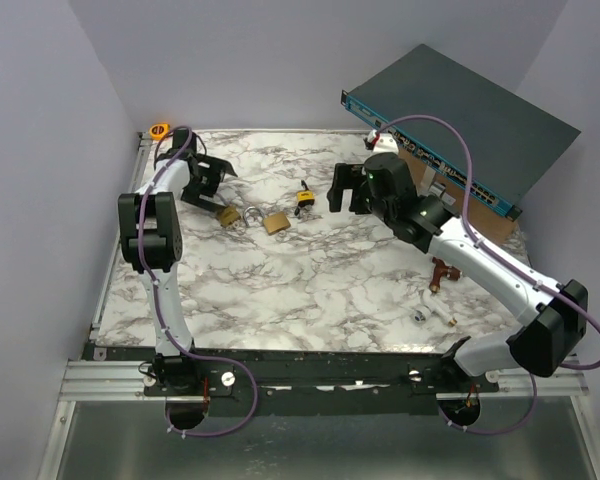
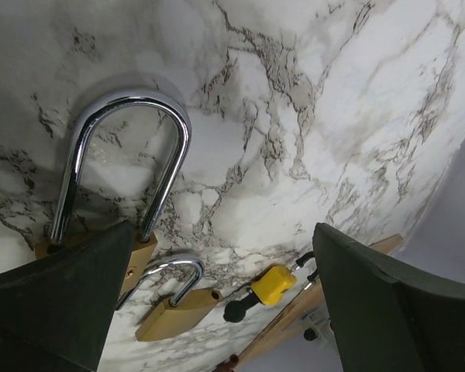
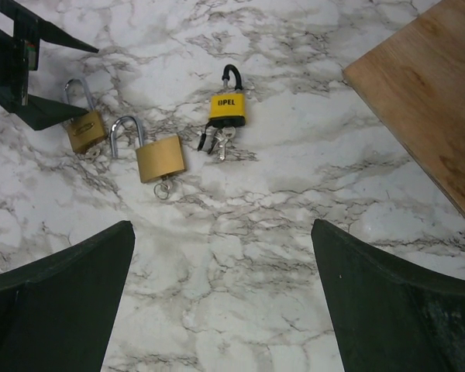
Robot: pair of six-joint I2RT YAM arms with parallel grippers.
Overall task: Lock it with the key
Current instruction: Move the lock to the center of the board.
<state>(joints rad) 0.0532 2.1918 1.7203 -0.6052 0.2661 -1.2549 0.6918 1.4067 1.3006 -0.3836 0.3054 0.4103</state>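
Holding nothing, the left gripper (image 2: 223, 236) and right gripper (image 3: 223, 232) gaped wide; the left likely needed to pinch the leftmost padlock (image 3: 84, 130) squarely.

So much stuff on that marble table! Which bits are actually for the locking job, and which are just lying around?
For the job: leftmost brass padlock; middle brass padlock, shackle open; yellow padlock with its keys.
Lying about: small orange item; network switch; wooden board; small reddish-brown part.
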